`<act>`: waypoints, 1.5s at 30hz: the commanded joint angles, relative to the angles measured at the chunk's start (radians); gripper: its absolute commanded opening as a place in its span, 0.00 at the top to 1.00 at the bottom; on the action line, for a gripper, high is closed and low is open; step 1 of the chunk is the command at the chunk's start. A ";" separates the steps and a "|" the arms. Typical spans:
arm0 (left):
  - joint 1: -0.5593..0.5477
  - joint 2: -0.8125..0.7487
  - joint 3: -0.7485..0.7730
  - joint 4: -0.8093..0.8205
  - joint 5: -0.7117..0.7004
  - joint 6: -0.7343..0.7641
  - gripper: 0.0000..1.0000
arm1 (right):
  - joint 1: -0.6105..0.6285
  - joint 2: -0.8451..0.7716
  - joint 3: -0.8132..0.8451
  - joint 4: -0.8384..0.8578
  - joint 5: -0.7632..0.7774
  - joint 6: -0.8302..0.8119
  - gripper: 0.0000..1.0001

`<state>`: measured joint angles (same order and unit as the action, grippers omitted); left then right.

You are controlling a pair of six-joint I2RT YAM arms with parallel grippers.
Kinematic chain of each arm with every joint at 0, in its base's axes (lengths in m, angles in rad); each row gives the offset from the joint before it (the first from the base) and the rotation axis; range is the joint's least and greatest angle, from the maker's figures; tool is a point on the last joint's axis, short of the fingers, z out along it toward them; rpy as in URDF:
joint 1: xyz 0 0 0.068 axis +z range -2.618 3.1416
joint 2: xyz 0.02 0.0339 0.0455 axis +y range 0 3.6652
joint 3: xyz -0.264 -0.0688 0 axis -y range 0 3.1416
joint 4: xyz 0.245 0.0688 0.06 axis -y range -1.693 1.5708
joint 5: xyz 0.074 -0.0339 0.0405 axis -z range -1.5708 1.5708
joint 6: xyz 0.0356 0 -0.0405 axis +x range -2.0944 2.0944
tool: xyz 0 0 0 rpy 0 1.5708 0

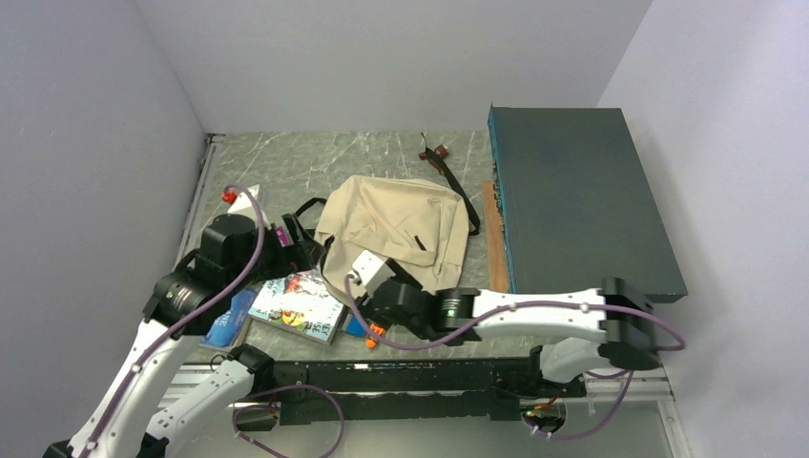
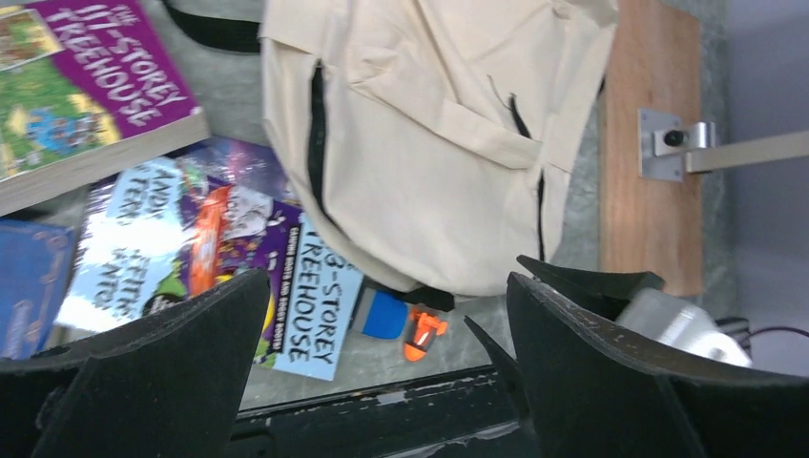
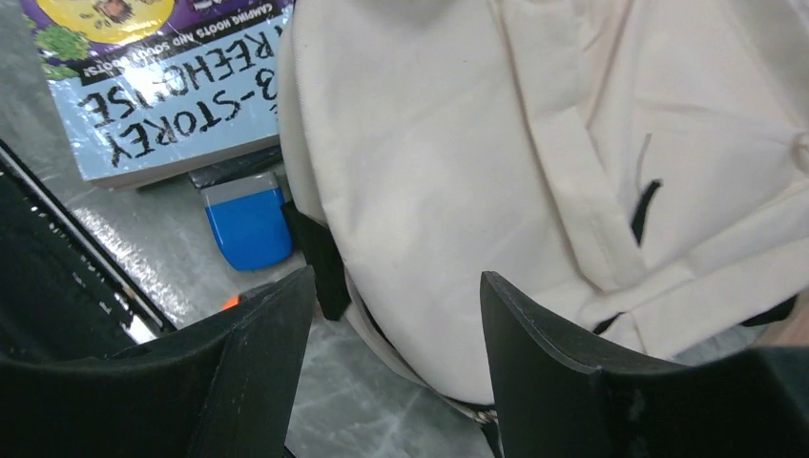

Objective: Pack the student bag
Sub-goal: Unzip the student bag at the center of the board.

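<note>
**Top view:** The student bag (image 1: 396, 229) lies flat at the centre of the marbled worktop (image 1: 286, 162). Books (image 1: 300, 307) sit outside it at lower left, so packing looks barely begun.

**Left wrist:** The left gripper (image 2: 386, 281) hangs released and empty. The bag fills the upper centre beyond its fingers, with a "13-Storey Treehouse" book (image 2: 315, 305) at lower left.

**Right wrist:** The right gripper (image 3: 396, 277) is spread and holds nothing. The bag's lower edge lies between its fingers, and a blue eraser (image 3: 246, 221) sits to the left. The next move likely calls for pinching the canvas to open the bag.

Matt cream cloth student bag (image 2: 429, 143), glossy paper book (image 2: 238, 277), wooden board (image 2: 649, 172)
</note>
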<state>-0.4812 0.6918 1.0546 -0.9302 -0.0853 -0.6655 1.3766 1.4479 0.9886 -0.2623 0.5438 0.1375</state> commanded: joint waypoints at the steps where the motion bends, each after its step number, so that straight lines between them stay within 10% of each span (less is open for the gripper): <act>1: 0.005 -0.069 0.035 -0.111 -0.133 -0.003 0.00 | 0.016 0.107 0.068 0.020 0.039 0.052 0.33; 10: 0.004 -0.068 -0.046 -0.095 -0.078 -0.053 0.01 | 0.019 0.218 0.041 -0.029 0.285 0.105 0.37; 14: 0.004 -0.015 -0.052 -0.069 -0.047 -0.051 0.01 | 0.018 0.206 0.038 -0.093 0.377 0.162 0.83; 17: 0.004 0.038 -0.101 -0.015 0.042 -0.068 0.04 | 0.018 0.166 0.037 -0.107 0.388 0.187 1.00; 23: 0.004 0.175 -0.285 0.243 0.220 -0.123 0.24 | -0.007 0.085 0.040 -0.161 0.429 0.269 1.00; 45: 0.004 0.757 -0.107 0.603 0.516 -0.012 0.20 | -0.131 -0.040 -0.030 -0.087 0.438 0.182 1.00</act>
<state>-0.4812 1.4384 0.9104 -0.3946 0.3359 -0.7376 1.2636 1.4223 0.9203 -0.3580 0.8936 0.3519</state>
